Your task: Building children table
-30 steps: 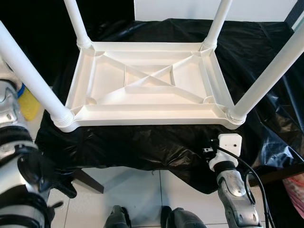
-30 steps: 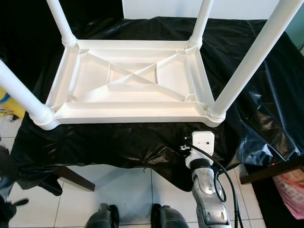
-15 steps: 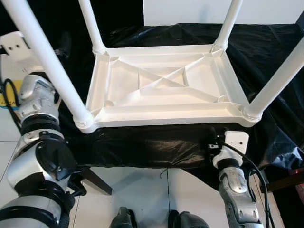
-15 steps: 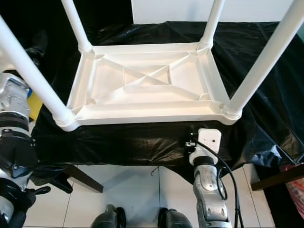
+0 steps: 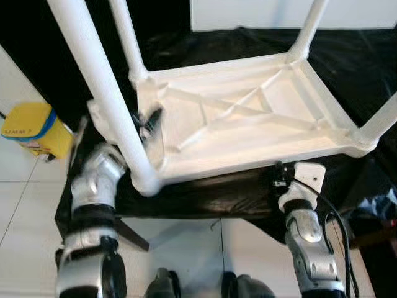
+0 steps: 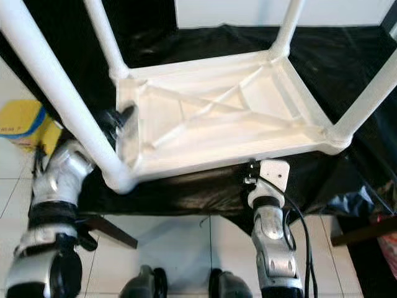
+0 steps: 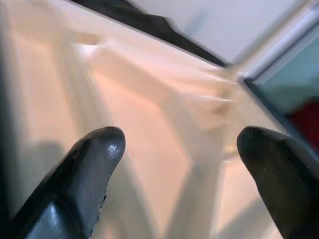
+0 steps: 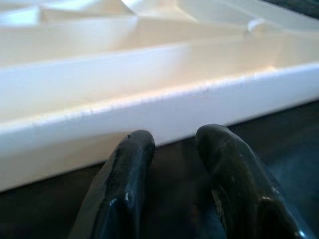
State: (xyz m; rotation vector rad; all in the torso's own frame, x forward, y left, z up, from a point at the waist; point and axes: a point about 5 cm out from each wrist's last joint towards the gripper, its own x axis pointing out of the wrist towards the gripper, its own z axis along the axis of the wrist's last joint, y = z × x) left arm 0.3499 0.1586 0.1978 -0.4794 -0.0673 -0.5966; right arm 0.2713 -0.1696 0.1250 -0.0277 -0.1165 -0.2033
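A white plastic children's table (image 5: 248, 118) lies upside down on a black sheet (image 5: 205, 192), its four legs pointing up. The near left leg (image 5: 105, 93) crosses in front of my left arm. My left gripper (image 5: 152, 121) is at the table's left rim, open, its fingertips (image 7: 99, 149) spread over the ribbed underside (image 7: 174, 114) with nothing between them. My right gripper (image 8: 174, 142) sits low against the front rim (image 8: 149, 109), its fingers close together on the black sheet, holding nothing. Its white wrist housing (image 5: 308, 177) shows just below the rim.
A yellow container with a blue band (image 5: 34, 127) stands on the white tiled floor (image 5: 25, 205) to the left. The black sheet drapes over the support's edge and a dark wooden leg (image 6: 105, 226) juts out below. My feet (image 5: 198, 288) are close to the front.
My left arm has come down and forward, bringing its open gripper to the table's left rim. The table has shifted and turned. The right gripper stays at the front rim.
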